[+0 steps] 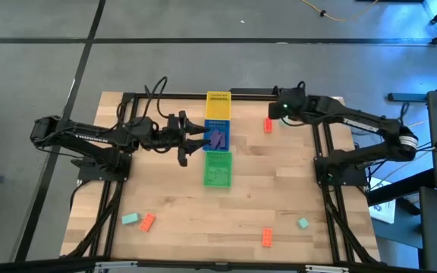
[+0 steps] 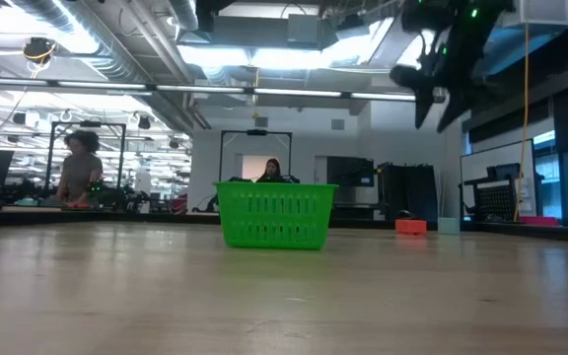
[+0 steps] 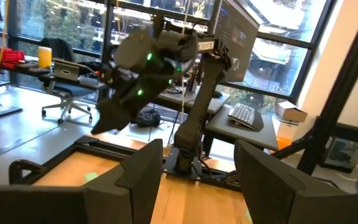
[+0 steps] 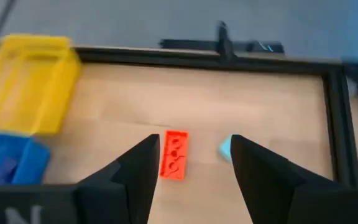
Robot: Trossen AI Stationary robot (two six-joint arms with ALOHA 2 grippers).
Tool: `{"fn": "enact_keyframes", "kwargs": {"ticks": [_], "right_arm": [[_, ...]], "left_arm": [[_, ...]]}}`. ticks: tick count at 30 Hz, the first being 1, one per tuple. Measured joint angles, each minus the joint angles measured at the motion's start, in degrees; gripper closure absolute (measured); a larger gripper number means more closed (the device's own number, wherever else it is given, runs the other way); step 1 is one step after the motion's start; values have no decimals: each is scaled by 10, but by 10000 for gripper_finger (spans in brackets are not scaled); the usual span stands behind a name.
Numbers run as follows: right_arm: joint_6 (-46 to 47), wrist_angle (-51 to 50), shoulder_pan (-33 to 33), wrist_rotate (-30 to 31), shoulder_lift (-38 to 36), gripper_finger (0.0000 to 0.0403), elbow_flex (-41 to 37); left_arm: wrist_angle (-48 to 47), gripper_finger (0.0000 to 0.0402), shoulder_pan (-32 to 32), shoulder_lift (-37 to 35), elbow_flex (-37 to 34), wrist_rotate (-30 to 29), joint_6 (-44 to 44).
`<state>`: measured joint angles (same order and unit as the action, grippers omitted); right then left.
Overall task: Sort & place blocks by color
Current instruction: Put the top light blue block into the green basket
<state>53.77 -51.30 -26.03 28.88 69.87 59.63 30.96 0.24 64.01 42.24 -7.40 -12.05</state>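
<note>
High view, baskets: yellow plastic basket (image 1: 218,105), blue plastic basket (image 1: 217,136), green plastic basket (image 1: 218,168) in a row mid-table, touching end to end. Purple shape inside blue one, too small to tell what.
High view, left gripper (image 1: 200,137): at blue basket's edge; fingers hard to make out here.
High view, right gripper (image 1: 277,107): over far side of table, near orange-red brick (image 1: 268,125).
High view, loose blocks: teal brick (image 1: 130,219) beside orange-red brick by it (image 1: 148,222) at near-left; another orange-red brick (image 1: 267,237) and small teal brick (image 1: 303,223) at near-right.
Low view: green basket front on, hiding the other two baskets. One arm up at top right, gripper cut off/dark. Orange-red and teal bits far right, small.
Left wrist view: fingers (image 3: 143,168) spread wide, nothing between them; baskets not seen. Other arm beyond.
Right wrist view: right gripper's fingers (image 4: 138,165) apart, empty; orange-red brick between them below, w/ a teal piece (image 4: 226,147) just beside it, partly hidden by a finger. Yellow and blue baskets cut off at edge.
</note>
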Motion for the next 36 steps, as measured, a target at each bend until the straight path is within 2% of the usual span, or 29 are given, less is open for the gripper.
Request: {"fn": "enact_keyframes", "kwargs": {"ticks": [10, 15, 18, 21, 36], "right_arm": [[207, 47, -23, 13, 58, 202, -140], [270, 132, -36, 31, 59, 202, -212], [270, 212, -42, 24, 59, 202, -238], [270, 244, -45, 22, 59, 202, -241], [269, 241, -77, 26, 142, 202, -198]], "left_arm": [[0, 211, 0, 0, 0, -37, 1], [0, 211, 0, 0, 0, -37, 1], [0, 211, 0, 0, 0, -37, 1], [1, 211, 0, 0, 0, -37, 0], [15, 211, 0, 0, 0, -37, 0]]}}
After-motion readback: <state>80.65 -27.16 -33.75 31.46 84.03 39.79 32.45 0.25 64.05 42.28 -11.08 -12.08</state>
